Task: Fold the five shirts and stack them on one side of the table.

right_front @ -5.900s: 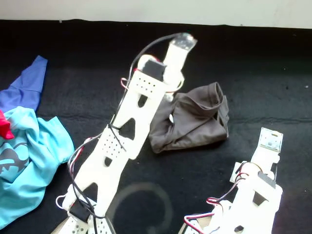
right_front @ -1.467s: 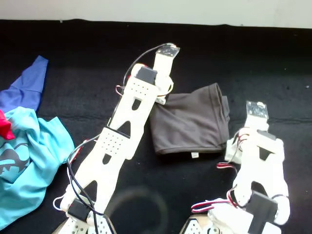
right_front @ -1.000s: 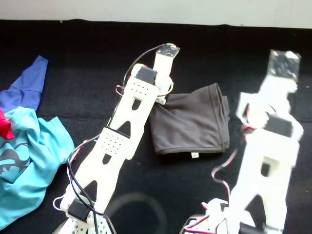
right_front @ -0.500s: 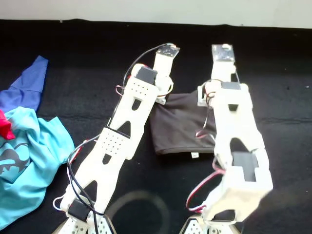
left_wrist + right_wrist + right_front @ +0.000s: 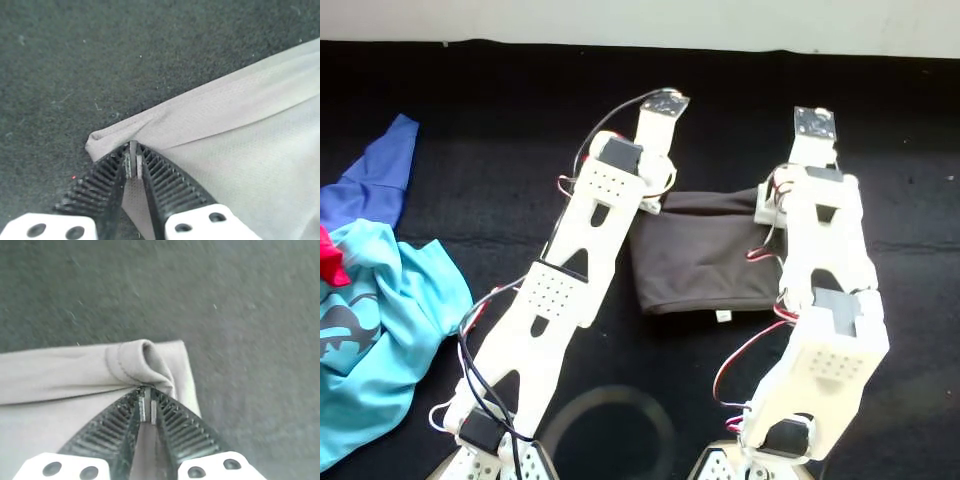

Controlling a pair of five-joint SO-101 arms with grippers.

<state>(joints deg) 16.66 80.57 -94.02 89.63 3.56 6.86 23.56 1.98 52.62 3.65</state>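
Mid-frame on the table (image 5: 880, 120), right of the heaped shirts (image 5: 380, 300), the grey shirt (image 5: 705, 260) lies flat, long axis left to right. Its upper-left corner sits pinched in the left gripper (image 5: 133, 159), its upper-right in the right gripper (image 5: 146, 402) (both clamped on cloth); the shirt's body lies below them, so a fold would likely pull toward the frame's bottom

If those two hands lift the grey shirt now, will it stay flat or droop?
Probably droop: the grey shirt is thin cloth that bunches into a soft fold where the left hand pinches its corner. It looks light: the right hand holds it by just a hem. Between the hands its middle would likely sag.
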